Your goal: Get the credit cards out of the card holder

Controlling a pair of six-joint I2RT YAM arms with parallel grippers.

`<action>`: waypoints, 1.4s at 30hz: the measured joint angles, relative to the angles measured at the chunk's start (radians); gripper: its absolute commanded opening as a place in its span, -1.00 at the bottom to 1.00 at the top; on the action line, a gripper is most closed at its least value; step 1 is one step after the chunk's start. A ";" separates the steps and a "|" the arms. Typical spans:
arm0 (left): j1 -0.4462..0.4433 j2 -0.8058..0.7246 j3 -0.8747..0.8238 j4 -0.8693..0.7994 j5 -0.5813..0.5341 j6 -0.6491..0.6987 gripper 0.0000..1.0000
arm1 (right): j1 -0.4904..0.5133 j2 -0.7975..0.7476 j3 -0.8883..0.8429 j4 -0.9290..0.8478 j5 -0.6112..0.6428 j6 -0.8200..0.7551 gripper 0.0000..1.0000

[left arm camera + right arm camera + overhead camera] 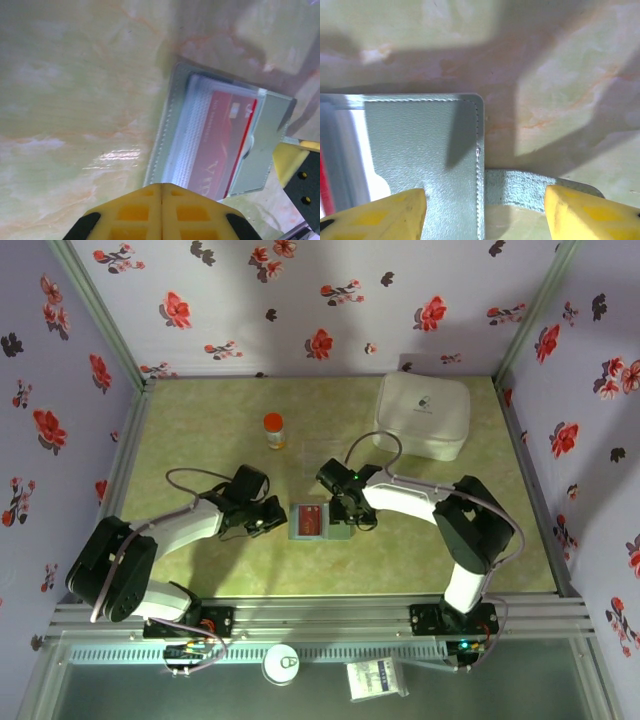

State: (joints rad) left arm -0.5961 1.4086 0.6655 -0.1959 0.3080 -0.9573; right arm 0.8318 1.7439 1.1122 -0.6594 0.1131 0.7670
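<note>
The card holder lies open on the green table between my two grippers. A red credit card shows in its clear sleeve. In the left wrist view the card holder is grey-blue, with the red card under ribbed clear plastic. My left gripper is shut with nothing in it, its tip at the holder's near edge. My right gripper stands open over the holder's right flap. One finger is on the flap, the other over the end of the closure tab.
A big white rounded case sits at the back right. A small bottle with an orange cap stands behind the holder. Flowered walls close in the table on three sides.
</note>
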 measured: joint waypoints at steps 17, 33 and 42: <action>-0.028 0.130 0.092 0.039 0.071 0.020 -0.92 | 0.000 -0.076 -0.037 0.199 -0.169 0.008 0.11; -0.040 0.206 0.120 0.026 0.068 0.042 -0.93 | 0.000 -0.075 -0.126 0.414 -0.302 0.056 -0.12; -0.040 0.206 0.120 0.027 0.066 0.042 -0.93 | 0.000 -0.036 -0.126 0.452 -0.330 0.056 -0.20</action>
State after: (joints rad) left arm -0.6361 1.6150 0.7856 -0.1688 0.3740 -0.9157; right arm 0.8318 1.7081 0.9863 -0.2073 -0.2173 0.8227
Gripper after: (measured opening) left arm 0.037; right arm 0.404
